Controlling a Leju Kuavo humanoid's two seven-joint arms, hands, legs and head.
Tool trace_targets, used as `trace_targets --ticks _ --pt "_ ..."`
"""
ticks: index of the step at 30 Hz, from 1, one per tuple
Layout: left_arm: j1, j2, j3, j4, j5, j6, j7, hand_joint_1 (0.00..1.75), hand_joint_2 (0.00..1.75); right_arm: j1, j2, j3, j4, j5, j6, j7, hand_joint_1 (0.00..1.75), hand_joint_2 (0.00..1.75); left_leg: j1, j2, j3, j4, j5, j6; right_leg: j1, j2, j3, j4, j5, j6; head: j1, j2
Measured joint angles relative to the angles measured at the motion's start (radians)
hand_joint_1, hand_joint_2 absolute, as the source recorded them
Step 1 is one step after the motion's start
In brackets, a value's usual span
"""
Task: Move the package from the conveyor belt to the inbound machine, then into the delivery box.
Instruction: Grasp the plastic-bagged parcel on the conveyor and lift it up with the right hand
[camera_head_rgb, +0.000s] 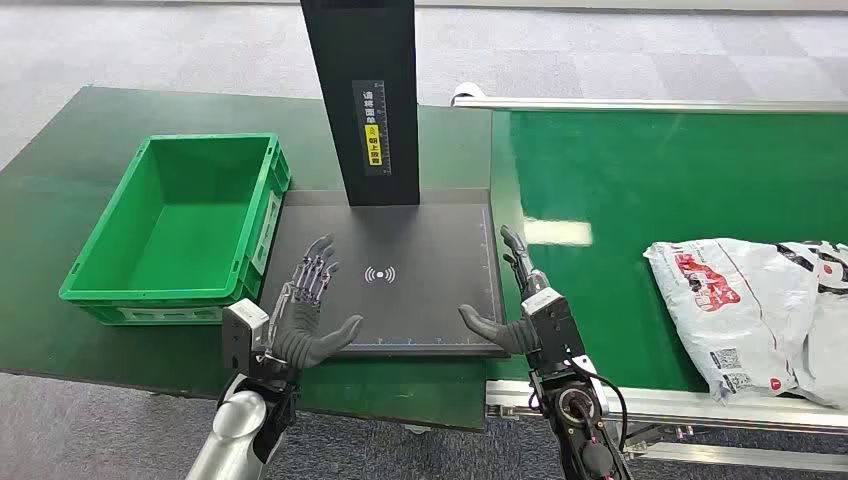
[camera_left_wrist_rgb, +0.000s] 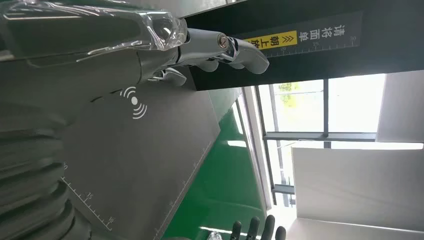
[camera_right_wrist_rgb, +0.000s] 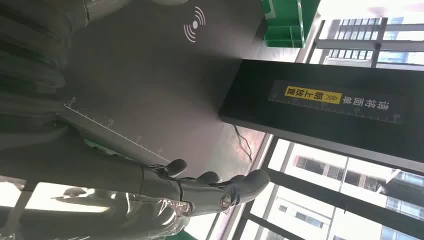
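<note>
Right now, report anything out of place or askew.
Nothing looks damaged or spilled. The packages lie crumpled and overlapping near the conveyor belt's near edge; the green crate sits slightly askew beside the scanner pad.

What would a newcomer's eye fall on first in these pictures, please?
Probably the black post rising from the dark scanner pad at centre, with the left hand and right hand open over the pad's near corners. Next, the empty green crate to the left and the white packages on the belt to the right.

Left hand (camera_left_wrist_rgb: 150, 47) fingers (camera_left_wrist_rgb: 235, 50) spread above dark scanner pad (camera_left_wrist_rgb: 145, 165), black post (camera_left_wrist_rgb: 300, 55)
</note>
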Motion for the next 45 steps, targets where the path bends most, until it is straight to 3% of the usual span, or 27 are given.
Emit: trace_targets --ticks 26,30,40,45 --pt "-0.001 0.005 0.000 0.003 0.000 0.000 -0.006 0.00 1.75 -0.030 -0.024 0.000 0.005 0.064 -0.041 0.033 0.00 1.75 0.000 0.000 0.000 0.000 0.000 0.000 0.000 0.000 0.000 0.000 0.000 0.000 0.000 0.000" --pt "0.007 0.008 0.000 0.003 0.000 0.000 -0.008 0.00 1.75 -0.035 -0.035 -0.001 0.009 0.129 -0.079 0.051 0.00 1.75 0.000 0.000 0.000 0.000 0.000 0.000 0.000 0.000 0.000 0.000 0.000 0.000 0.000 0.000" --pt "0.034 0.032 0.002 0.001 0.024 -0.016 -0.024 0.00 1.75 -0.126 -0.163 -0.088 0.081 0.274 -0.204 0.134 0.00 1.75 0.000 0.000 -0.001 0.000 0.000 0.000 -0.001 0.000 0.000 0.000 0.000 0.000 0.000 0.000" --pt "0.077 0.046 0.015 -0.031 0.036 -0.002 -0.032 0.00 1.75 -0.241 -0.256 -0.151 0.203 0.408 -0.288 0.197 0.00 1.75 0.000 0.000 0.000 0.000 0.000 0.000 -0.001 0.000 0.000 0.000 0.001 0.000 0.000 0.000"
